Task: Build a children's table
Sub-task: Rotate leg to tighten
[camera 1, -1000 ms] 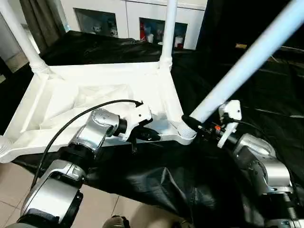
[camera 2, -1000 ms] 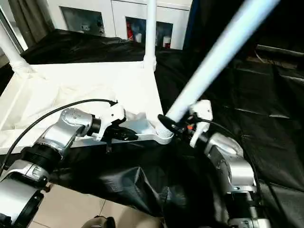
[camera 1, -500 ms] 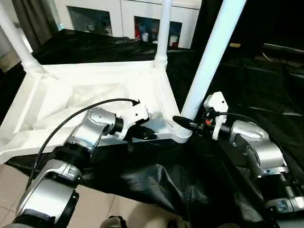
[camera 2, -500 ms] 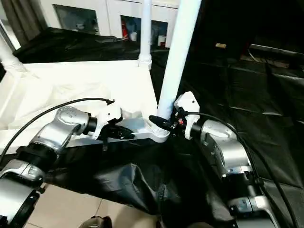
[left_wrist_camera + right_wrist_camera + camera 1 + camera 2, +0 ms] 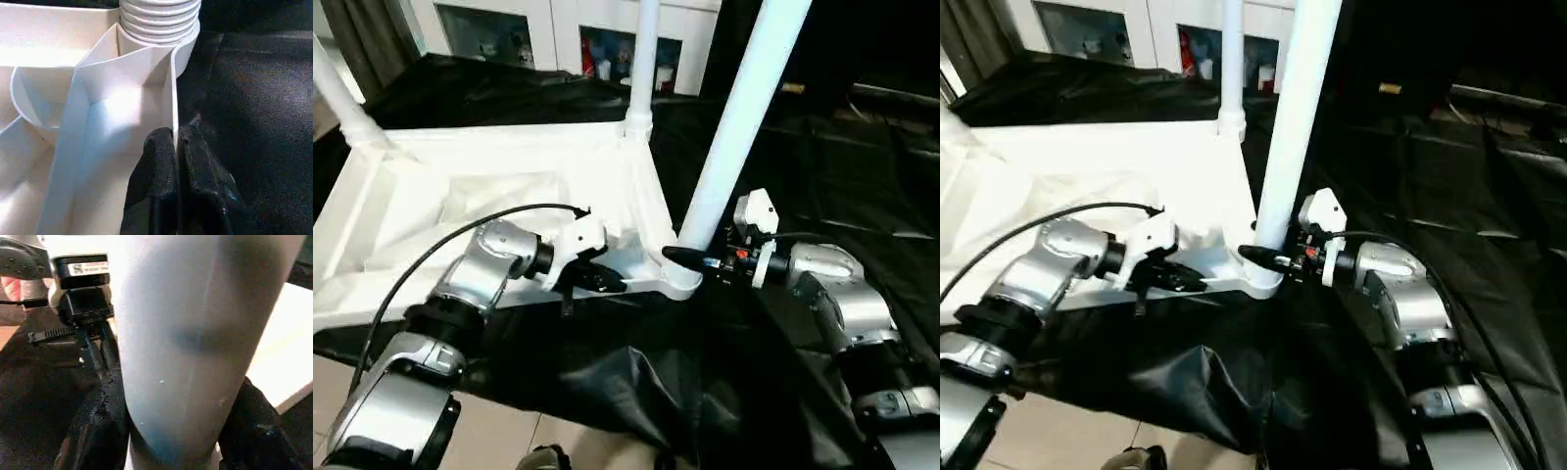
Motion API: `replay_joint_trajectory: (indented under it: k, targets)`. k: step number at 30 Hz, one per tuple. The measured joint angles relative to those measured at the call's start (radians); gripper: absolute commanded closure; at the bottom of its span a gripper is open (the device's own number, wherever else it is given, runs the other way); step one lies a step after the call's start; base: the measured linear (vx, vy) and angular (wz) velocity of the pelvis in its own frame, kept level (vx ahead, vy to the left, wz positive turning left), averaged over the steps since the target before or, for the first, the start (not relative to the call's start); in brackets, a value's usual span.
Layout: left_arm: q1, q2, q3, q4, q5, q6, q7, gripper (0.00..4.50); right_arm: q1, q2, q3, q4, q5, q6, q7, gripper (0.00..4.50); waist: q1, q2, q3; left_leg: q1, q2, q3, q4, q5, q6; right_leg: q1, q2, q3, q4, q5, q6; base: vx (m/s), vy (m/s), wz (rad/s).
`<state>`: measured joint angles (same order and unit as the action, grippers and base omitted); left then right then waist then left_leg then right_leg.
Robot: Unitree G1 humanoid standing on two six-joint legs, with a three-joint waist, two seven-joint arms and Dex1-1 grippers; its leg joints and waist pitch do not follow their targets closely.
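While the jaws of the right gripper (image 5: 697, 260) stand about half open, closed around the lower end of the white table leg (image 5: 734, 127) just above the near corner socket (image 5: 679, 282), the leg is seen leaning slightly away from upright, with its ribbed end at or in the socket; how deep it sits cannot be told. The jaws of the left gripper (image 5: 175, 142) are pinched nearly shut on the thin rim wall (image 5: 173, 88) of the upturned table top (image 5: 489, 201), just beside that socket, so the top appears to be steadied. As a judgement, the lean is the main risk: if the leg is pushed down out of line with the socket, it may jam, ride out of the socket, or lever the top sideways against the left hold, which rests on a thin plastic edge and could slip. The top lies underside up on a black cloth (image 5: 607, 392) spread over a desk. Two further legs (image 5: 642, 59) already stand in the far corners. White cabinets (image 5: 563, 34) stand behind, well apart from the work.
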<state>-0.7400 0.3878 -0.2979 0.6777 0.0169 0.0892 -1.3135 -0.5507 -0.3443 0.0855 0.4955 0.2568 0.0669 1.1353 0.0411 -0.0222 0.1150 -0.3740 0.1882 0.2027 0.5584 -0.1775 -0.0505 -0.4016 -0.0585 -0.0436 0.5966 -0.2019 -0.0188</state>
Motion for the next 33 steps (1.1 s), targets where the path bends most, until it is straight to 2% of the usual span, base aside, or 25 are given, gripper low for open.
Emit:
replay_joint_trajectory:
  k: [3,9,12,14,21,27,33]
  targets:
    - [-0.017,-0.005,0.002,0.016,0.007,0.001,0.014,4.50,-0.012,0.005,-0.001,0.021,-0.002,-0.019,-0.011,2.63,-0.001,-0.002,0.008,0.001,0.000,0.001,0.000,0.000,0.000,0.001,0.000,0.001,-0.002,0.001,-0.001,0.000,0.000,0.00]
    - [-0.059,-0.059,0.023,0.057,0.018,0.059,0.149,4.50,-0.017,0.040,-0.034,0.038,-0.035,-0.035,-0.191,2.63,0.000,0.001,0.020,0.002,-0.002,0.001,-0.002,0.000,0.000,0.002,-0.001,0.002,-0.005,-0.002,0.003,0.000,0.000,0.00]
    - [-0.076,-0.081,0.028,0.076,0.021,0.086,0.197,4.50,-0.022,0.058,-0.044,0.056,-0.046,-0.051,-0.260,2.63,0.000,0.001,0.020,0.003,-0.002,0.001,-0.003,0.000,0.000,0.002,-0.002,0.003,-0.005,-0.002,0.003,0.000,0.000,0.00]
    - [-0.107,-0.121,0.045,0.114,0.028,0.130,0.276,4.50,-0.041,0.105,-0.065,0.090,-0.065,-0.060,-0.385,2.63,-0.001,0.001,0.020,0.003,-0.003,0.001,-0.003,0.000,0.000,0.002,-0.002,0.003,-0.006,-0.002,0.003,0.000,0.000,0.00]
    - [-0.211,-0.233,0.089,0.254,0.039,0.210,0.513,4.50,-0.173,0.229,-0.125,0.266,-0.114,-0.076,-0.775,2.63,-0.007,0.002,0.020,0.005,-0.004,0.001,-0.009,0.000,0.000,0.004,-0.002,0.002,-0.019,-0.002,0.003,0.000,0.000,0.00]
    - [-0.231,-0.271,0.098,0.289,0.048,0.209,0.602,4.50,-0.236,0.281,-0.149,0.340,-0.133,-0.076,-0.915,2.63,-0.008,0.001,0.019,0.007,-0.006,0.001,-0.009,0.000,0.000,0.005,-0.002,0.004,-0.020,-0.002,0.003,0.000,0.000,0.00]
    - [-0.249,-0.277,0.104,0.320,0.057,0.208,0.625,4.50,-0.265,0.304,-0.155,0.373,-0.157,-0.076,-0.965,2.63,-0.008,0.001,0.019,0.008,-0.007,0.000,-0.011,0.000,0.000,0.003,-0.002,0.004,-0.020,-0.002,0.003,0.000,0.000,0.00]
